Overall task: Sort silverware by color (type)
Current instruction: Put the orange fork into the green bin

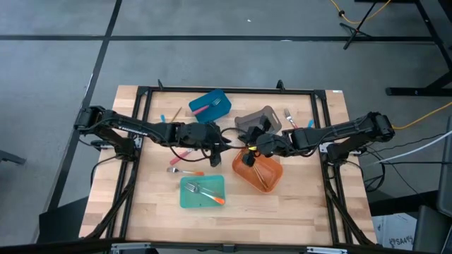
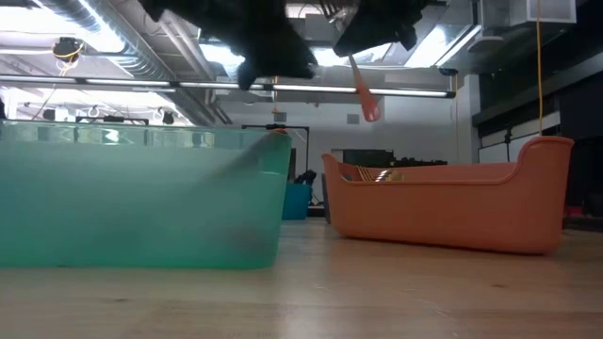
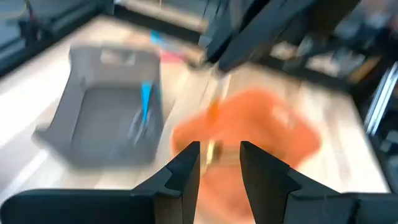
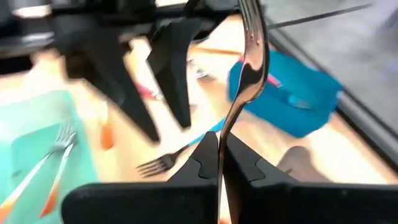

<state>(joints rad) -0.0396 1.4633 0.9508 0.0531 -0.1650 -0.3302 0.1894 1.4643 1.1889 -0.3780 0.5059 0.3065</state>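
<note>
My right gripper (image 1: 248, 149) hangs over the far edge of the orange bin (image 1: 258, 171), shut on an orange-handled fork (image 4: 249, 56). Its silver head stands above the fingers and its orange handle (image 2: 363, 94) hangs below them. My left gripper (image 1: 224, 144) faces it from the table's left, open (image 3: 219, 152), with nothing plainly between its fingers. Other silverware lies loose on the table (image 1: 180, 171). More lies in the teal bin (image 1: 205, 192), the blue bin (image 1: 210, 106) and the grey bin (image 3: 144, 109). My right gripper pinches the fork's thin silver stem (image 4: 222, 127), just below the head, between its two fingers. The fork stands roughly upright across the fingers, head up and handle hanging down. It is lifted clear of the table and the bins.
Four bins ring the grippers: blue far, grey (image 1: 258, 120) far right, orange near right, teal near. Loose pink-handled pieces (image 1: 185, 152) lie under my left arm, and more lie near the far right edge (image 1: 288, 116). A black frame (image 1: 141, 95) borders the table.
</note>
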